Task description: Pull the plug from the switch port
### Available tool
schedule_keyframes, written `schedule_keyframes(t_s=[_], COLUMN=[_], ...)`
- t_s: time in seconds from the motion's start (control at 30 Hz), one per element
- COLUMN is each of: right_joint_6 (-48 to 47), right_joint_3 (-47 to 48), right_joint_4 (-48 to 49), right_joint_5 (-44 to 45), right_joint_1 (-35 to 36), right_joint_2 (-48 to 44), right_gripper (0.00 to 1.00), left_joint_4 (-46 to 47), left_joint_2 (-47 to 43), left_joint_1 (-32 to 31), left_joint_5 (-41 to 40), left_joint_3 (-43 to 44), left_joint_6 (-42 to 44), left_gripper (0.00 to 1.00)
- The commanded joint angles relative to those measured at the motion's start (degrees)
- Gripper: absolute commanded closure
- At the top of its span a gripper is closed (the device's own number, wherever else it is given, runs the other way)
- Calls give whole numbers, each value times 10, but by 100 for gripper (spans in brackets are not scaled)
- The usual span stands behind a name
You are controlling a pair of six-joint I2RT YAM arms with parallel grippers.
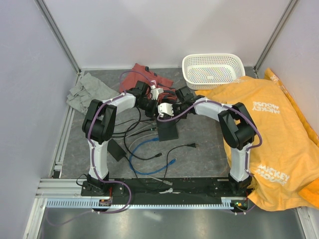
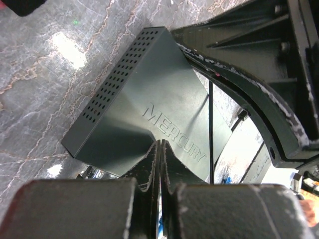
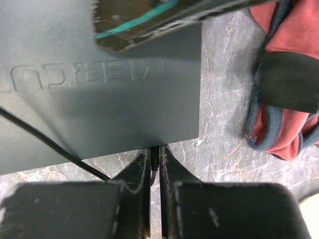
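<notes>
My left gripper [image 2: 158,149] is pinched fully shut with nothing in it. Its tips rest on the top face of the switch [image 2: 149,94], just beside the raised MERCURY lettering, so I judge its job is to pin the box down. The switch lies flat on the grey marbled tabletop [image 1: 199,154], in the middle between my two arms. A thin black cable [image 3: 45,142] crosses its top toward my right fingers; I cannot tell whether it is the plug's own lead. My right gripper [image 3: 157,162] is closed to a sliver on a slim dark piece at the switch's edge, which I take to be the plug [image 3: 154,158], though the port itself is hidden. To do this well, I would press down firmly with the left before drawing anything. Then I would pull the right straight back along the line of the port, level with the table, with no twist or lift. If the box slides with the pull, the hold-down is too light. The grip is narrow and could slip off. The red cloth [image 3: 294,59] lies toward the far side, apart from the switch and clear of the pull.
</notes>
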Motion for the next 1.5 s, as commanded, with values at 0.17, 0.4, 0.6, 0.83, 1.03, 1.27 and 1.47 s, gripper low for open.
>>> schedule_keyframes(t_s=[0.17,0.4,0.6,0.83,1.03,1.27,1.47], right_joint_6=[76,-34,-68,0,43,7,13], right_joint_3=[64,-40,-80,-52,-6,-37,-32], right_joint_4=[-72,-27,21,35,-14,3,2], right_joint_5=[43,95,113,123,109,109,116], right_joint_1=[-5,-29,-32,-37,-48,-58,-68], right_joint_2=[69,35,20,40,67,50,51], right_gripper=[99,100,99,100,100,99,99], left_joint_4=[-25,-24,-23,-29,-29,-29,-29], left_joint_2=[11,10,11,12,11,15,17], left_joint_1=[-2,-2,-4,-4,-4,-5,-5], left_joint_5=[-81,-84,-98,-104,-108,-106,-105], left_joint_3=[-21,-25,-27,-27,-32,-28,-25], left_joint_6=[53,53,53,56,56,56,56], left_gripper=[98,98,98,98,98,99,98])
